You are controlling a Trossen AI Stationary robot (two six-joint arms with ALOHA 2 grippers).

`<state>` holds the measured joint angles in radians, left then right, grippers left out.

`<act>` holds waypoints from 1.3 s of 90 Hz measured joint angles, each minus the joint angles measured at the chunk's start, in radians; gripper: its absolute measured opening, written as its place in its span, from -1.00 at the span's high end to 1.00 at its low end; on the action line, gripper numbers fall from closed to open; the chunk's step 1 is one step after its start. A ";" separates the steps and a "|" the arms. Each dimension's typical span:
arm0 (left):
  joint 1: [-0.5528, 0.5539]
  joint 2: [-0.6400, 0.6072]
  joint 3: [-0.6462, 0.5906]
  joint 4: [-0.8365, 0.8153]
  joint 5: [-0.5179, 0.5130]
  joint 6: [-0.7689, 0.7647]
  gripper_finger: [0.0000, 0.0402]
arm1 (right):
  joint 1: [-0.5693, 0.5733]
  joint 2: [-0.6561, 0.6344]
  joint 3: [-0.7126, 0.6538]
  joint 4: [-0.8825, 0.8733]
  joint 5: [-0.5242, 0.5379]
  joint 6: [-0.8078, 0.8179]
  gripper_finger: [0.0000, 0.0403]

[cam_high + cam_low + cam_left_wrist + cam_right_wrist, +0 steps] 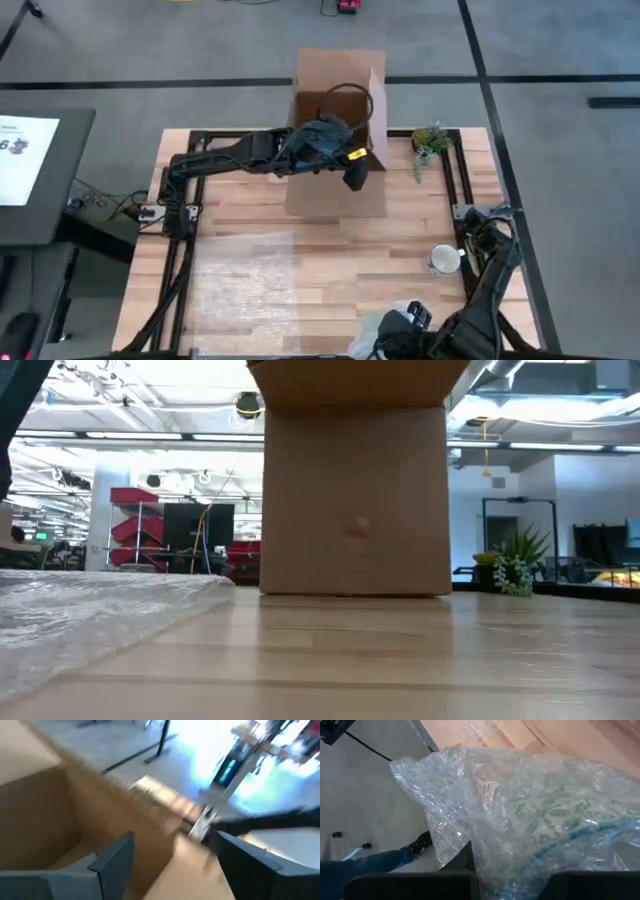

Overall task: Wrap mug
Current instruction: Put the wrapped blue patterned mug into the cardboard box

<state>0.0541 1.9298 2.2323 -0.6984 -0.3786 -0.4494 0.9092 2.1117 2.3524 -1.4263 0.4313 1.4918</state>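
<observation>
Cardboard box (335, 100) under open left claw (355, 178) | right claw (400, 335) grips bubble-wrapped bundle (545, 820)

The high view looks straight down on the tabletop (330, 260); the low one sits at board level, close to the cardboard box (355, 500) (seen in both, and the left wrist's).

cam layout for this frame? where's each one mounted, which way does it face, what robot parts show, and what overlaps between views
High: overhead, straight down on the table; both arms, left end effector at the cardboard box, right end effector at the near edge.
Low: table height, level at the box, sheet of bubble wrap and small plant; part of an arm at the upper left edge.
Left wrist: looks into the box; own fingers apart.
Right wrist: on a bubble-wrapped bundle; fingers at the bottom edge.
Shared: box in high, low, left wrist.
</observation>
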 joint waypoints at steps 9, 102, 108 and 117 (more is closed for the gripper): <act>0.009 0.024 -0.001 0.050 -0.001 -0.022 -0.26 | 0.000 0.000 0.000 0.002 0.000 0.000 0.84; -0.034 0.116 0.045 0.052 -0.109 0.043 0.98 | 0.020 0.000 0.001 -0.001 0.032 0.029 0.86; -0.061 0.114 0.061 0.020 -0.092 0.054 0.99 | 0.024 -0.004 0.001 -0.003 0.045 0.020 0.86; -0.103 0.115 0.105 -0.092 -0.063 0.069 1.00 | 0.026 -0.022 0.002 0.001 0.063 -0.006 0.86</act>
<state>-0.0486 2.0449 2.3373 -0.7902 -0.4421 -0.3802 0.9347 2.0897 2.3540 -1.4256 0.4941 1.4857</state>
